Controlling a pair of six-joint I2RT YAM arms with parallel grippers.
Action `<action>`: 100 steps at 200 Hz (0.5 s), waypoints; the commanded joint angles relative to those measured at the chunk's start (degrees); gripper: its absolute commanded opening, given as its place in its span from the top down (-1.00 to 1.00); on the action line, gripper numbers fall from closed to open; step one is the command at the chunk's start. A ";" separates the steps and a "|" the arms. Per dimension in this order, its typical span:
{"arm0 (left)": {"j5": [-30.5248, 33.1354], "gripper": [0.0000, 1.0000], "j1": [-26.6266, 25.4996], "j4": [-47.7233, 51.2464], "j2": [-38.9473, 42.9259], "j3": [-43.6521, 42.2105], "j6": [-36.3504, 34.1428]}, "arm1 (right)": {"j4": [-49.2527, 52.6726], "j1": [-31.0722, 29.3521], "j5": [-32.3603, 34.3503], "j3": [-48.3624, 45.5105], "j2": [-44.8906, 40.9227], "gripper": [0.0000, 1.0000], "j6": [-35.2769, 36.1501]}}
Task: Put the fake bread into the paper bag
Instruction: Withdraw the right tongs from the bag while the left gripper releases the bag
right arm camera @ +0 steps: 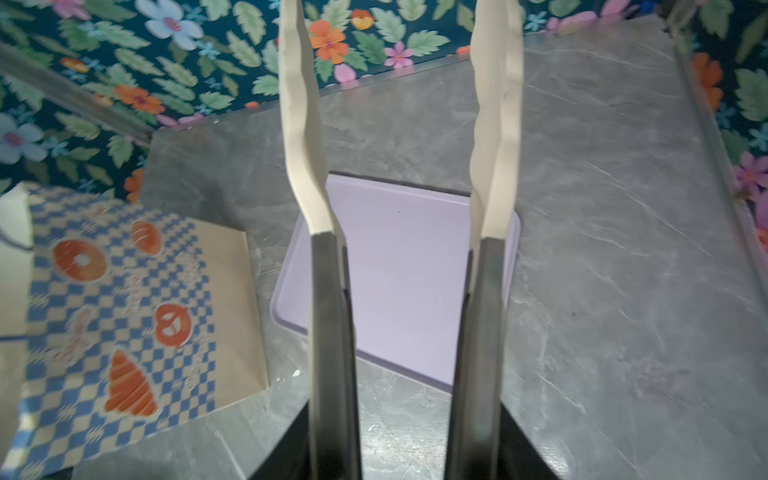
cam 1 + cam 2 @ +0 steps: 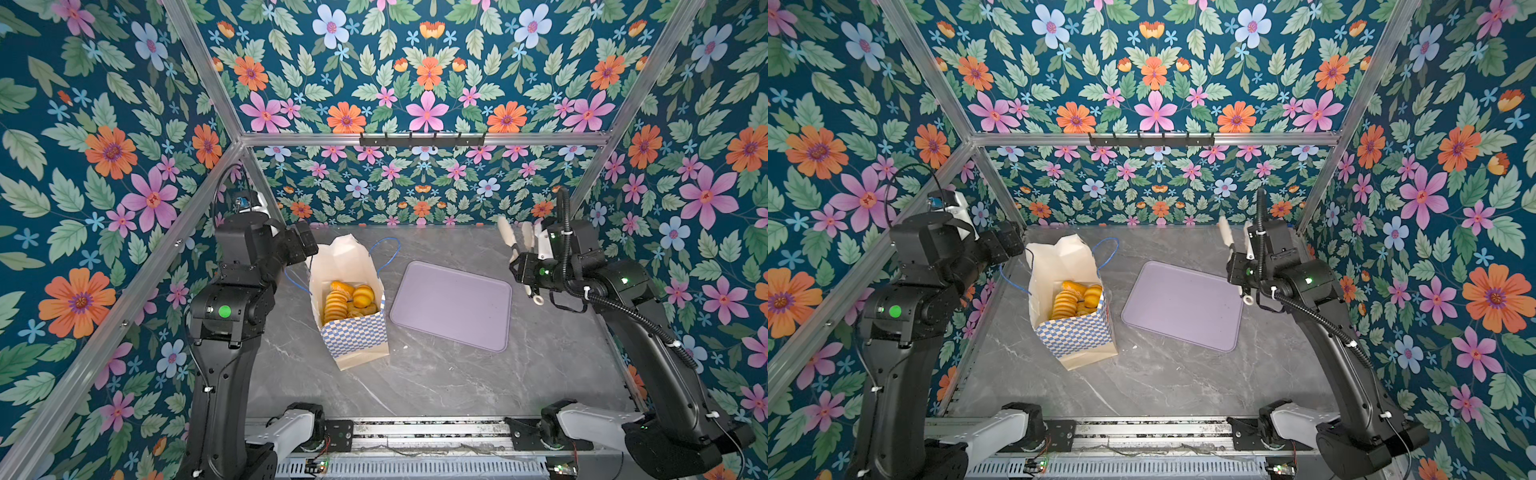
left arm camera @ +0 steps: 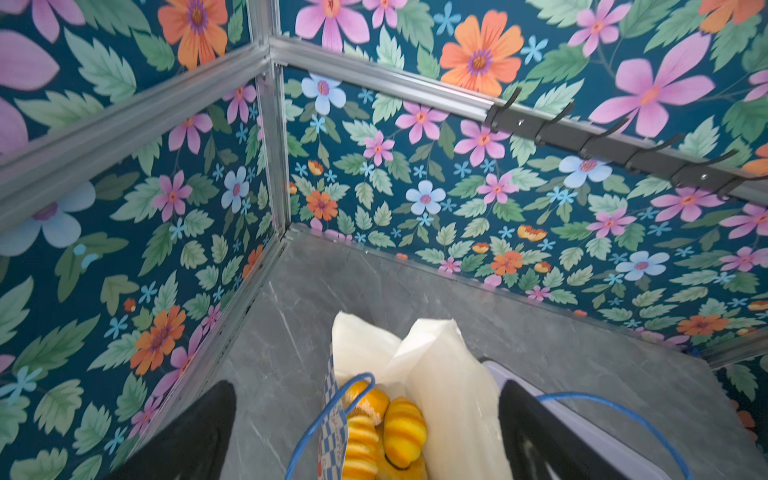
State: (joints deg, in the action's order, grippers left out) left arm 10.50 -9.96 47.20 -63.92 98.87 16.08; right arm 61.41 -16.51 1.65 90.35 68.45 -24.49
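Lilac tray (image 2: 453, 307) beside paper bag (image 2: 353, 336), perhaps touching.

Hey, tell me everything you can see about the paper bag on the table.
The paper bag stands upright and open on the grey marbled table, beside the lilac tray. Cream paper, blue-and-white checks with orange bread drawings, plain band at the foot, thin blue cord handles. Its back wall is creased. Yellow fake bread lies inside. The open left gripper hovers high to the bag's left, not touching it.
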 commanded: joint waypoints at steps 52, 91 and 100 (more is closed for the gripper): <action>7.03 -0.99 0.09 -19.72 1.73 -9.98 -5.62 | -11.55 14.66 -4.98 -11.97 -0.10 0.01 2.30; 4.47 -0.99 2.56 -21.55 -2.00 -10.52 -8.25 | -14.51 17.28 -2.14 -15.63 3.91 0.01 5.10; 3.28 -0.99 4.30 -22.03 -2.93 -10.71 -7.88 | -14.99 17.94 -2.01 -16.06 5.42 0.01 5.91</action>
State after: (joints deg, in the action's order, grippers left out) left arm 15.18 -8.34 28.93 -65.25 88.40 9.91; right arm 50.89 0.19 -1.83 75.13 71.53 -21.43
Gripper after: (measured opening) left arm 0.996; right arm 0.496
